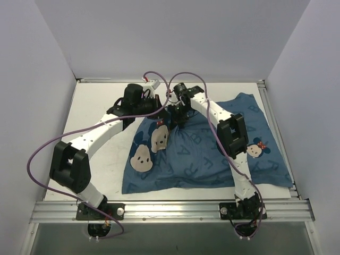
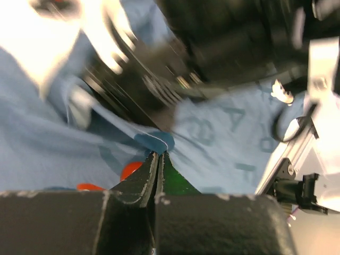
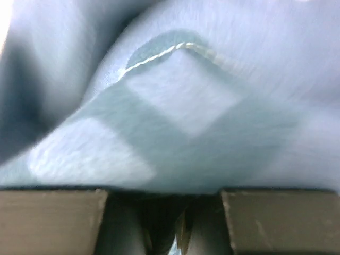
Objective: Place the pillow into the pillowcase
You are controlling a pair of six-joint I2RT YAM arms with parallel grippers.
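Observation:
The blue pillowcase (image 1: 212, 154), printed with letters and mouse faces, lies spread over the right half of the table (image 1: 98, 109). Both grippers meet at its far left edge. My left gripper (image 1: 161, 110) (image 2: 159, 154) is shut, with the stitched hem of the cloth (image 2: 159, 142) pinched at its tips. My right gripper (image 1: 178, 114) (image 3: 172, 204) is shut on a fold of the same cloth (image 3: 175, 106), which drapes over its fingers and fills that view. The pillow does not show in any view.
Aluminium rails run along the table's right side (image 1: 276, 138) and front edge (image 1: 170, 208). Purple cables (image 1: 40, 151) loop from both arms. White walls close in the left, back and right. The right arm's black wrist (image 2: 223, 48) hangs blurred just above the left fingers.

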